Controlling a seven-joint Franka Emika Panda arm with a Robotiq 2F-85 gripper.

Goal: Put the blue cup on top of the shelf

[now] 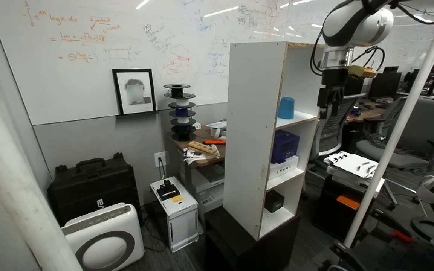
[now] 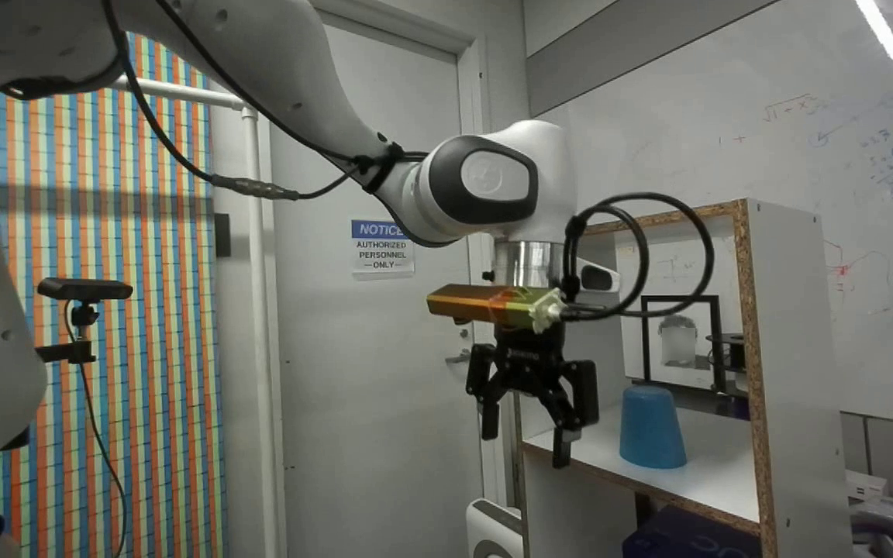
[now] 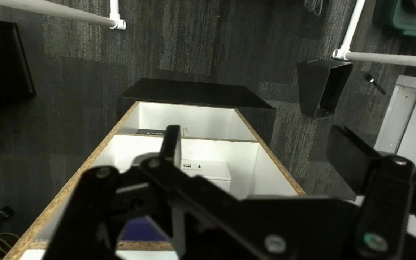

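Since the blue cup (image 2: 653,428) stood inside the shelf (image 1: 254,131), top compartment (image 2: 718,466), I held the gripper (image 2: 525,446) empty and spread, presumably to grasp it.

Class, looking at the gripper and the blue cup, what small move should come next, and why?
Probably ease the open gripper toward the blue cup: the cup stands in the top compartment of the shelf, while the gripper appears to hang outside it, jaws apart with nothing between them.
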